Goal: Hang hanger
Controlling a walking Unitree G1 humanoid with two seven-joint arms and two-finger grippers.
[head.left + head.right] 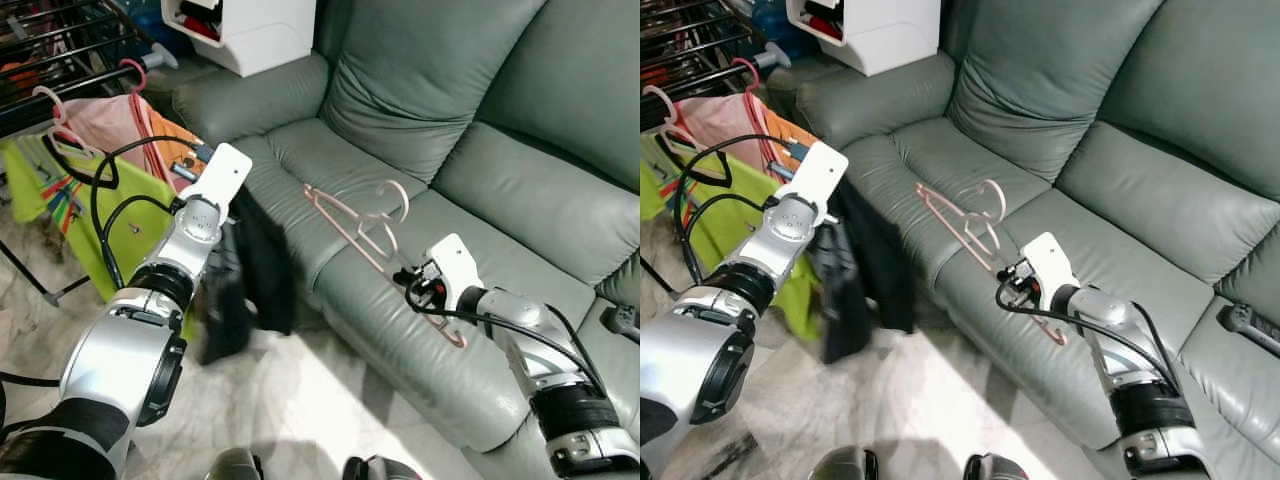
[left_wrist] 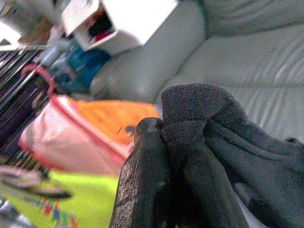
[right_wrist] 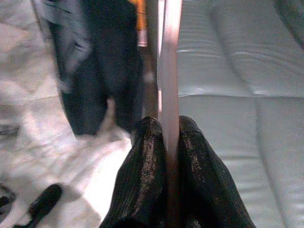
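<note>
Hanger: your pale pink thin plastic hanger (image 1: 352, 222) lies over the front seat cushion of the grey-green leather sofa (image 1: 480, 130), hook end toward the backrest, lower end in your right gripper.
Right gripper: your right gripper (image 3: 167, 142) sits at the seat's front edge, its two black fingers (image 3: 142, 180) pinched tight on the hanger's pink bar.
Left gripper: your left gripper (image 2: 164, 142) is off the sofa's front corner, jaws closed on a fold of the black knitted garment (image 1: 255, 270), which hangs down toward the pale marble floor (image 1: 300, 400).
Drying rack: you have a dark metal drying rack (image 1: 60, 60) on your left, carrying a pink cloth (image 1: 105, 120), an orange cloth (image 1: 175, 145) and a lime-green printed cloth (image 1: 60, 200).
Armrest: a white box with a red interior (image 1: 245, 25) stands on the sofa's armrest.
Far right: a black power strip (image 1: 1252, 325) rests on the seat.
</note>
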